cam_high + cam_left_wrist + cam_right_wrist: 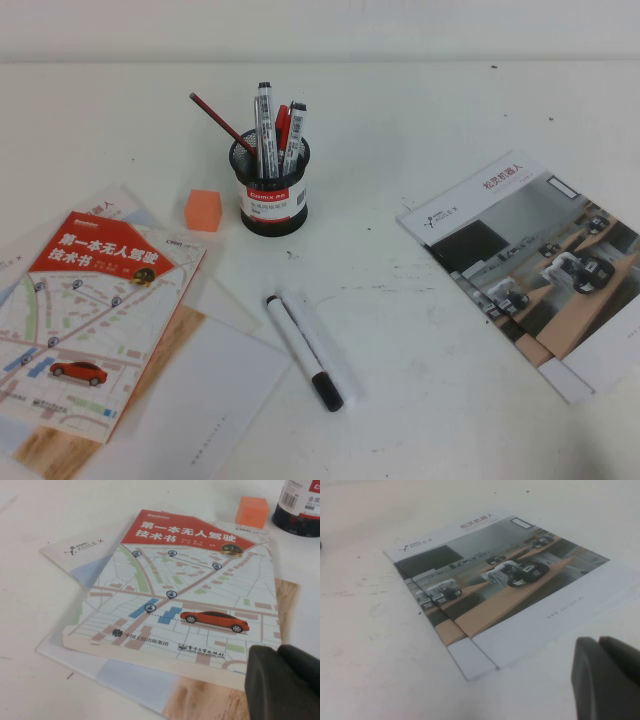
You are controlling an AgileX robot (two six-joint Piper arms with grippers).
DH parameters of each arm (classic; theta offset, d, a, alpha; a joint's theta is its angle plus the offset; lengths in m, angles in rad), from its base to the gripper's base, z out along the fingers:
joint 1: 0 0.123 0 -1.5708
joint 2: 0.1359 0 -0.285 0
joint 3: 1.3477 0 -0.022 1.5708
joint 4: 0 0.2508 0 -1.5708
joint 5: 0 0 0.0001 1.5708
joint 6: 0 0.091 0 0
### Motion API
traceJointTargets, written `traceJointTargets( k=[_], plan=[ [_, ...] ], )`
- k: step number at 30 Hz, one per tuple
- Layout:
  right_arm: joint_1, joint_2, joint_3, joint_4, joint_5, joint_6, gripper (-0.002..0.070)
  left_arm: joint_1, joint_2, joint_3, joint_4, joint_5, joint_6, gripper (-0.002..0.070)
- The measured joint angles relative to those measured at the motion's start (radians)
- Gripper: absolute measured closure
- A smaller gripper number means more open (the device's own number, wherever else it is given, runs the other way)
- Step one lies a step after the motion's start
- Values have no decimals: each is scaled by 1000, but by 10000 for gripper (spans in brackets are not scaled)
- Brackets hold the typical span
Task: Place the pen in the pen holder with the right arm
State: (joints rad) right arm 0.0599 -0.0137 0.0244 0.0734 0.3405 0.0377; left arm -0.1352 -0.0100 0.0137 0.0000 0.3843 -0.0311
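You can see the pen (326, 345) lying flat in the middle of the desk, a bit toward the near edge. It is white like the desk, so it is hard to pick out. It lies just beside a white marker (303, 349) with a black cap, on the marker's right side, and the two look like they touch.

The pen holder (269, 186) stands upright farther back, toward the far edge. It already has grey markers (265, 128), a red pen (282, 127) and a red pencil (222, 122) in it. An orange block (202, 210) sits just to its left.

Your right gripper (598, 642) hangs low near the right edge, beside a booklet (507, 587). Its fingers look pressed together with nothing between them. It is well apart from the pen.

Your left gripper (278, 652) hangs over the near left corner, above a map book (190, 590). Its fingers look squeezed together too, and hold nothing.
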Motion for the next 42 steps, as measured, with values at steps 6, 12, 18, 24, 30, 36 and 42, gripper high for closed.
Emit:
traceJointTargets(
  k=[6,12,18,24,30,36,42],
  plan=[
    [0,0,0,0,0,0,696,0,0,0,0,0,0,676],
    [0,0,0,0,0,0,696,0,0,0,0,0,0,676],
    [0,0,0,0,0,0,696,0,0,0,0,0,0,676],
    [0,0,0,0,0,0,696,0,0,0,0,0,0,676],
    [0,0,0,0,0,0,696,0,0,0,0,0,0,676],
    [0,0,0,15,0,0,696,0,0,0,0,0,0,676],
    [0,0,0,127,0,0,696,0,0,0,0,0,0,676]
  ],
)
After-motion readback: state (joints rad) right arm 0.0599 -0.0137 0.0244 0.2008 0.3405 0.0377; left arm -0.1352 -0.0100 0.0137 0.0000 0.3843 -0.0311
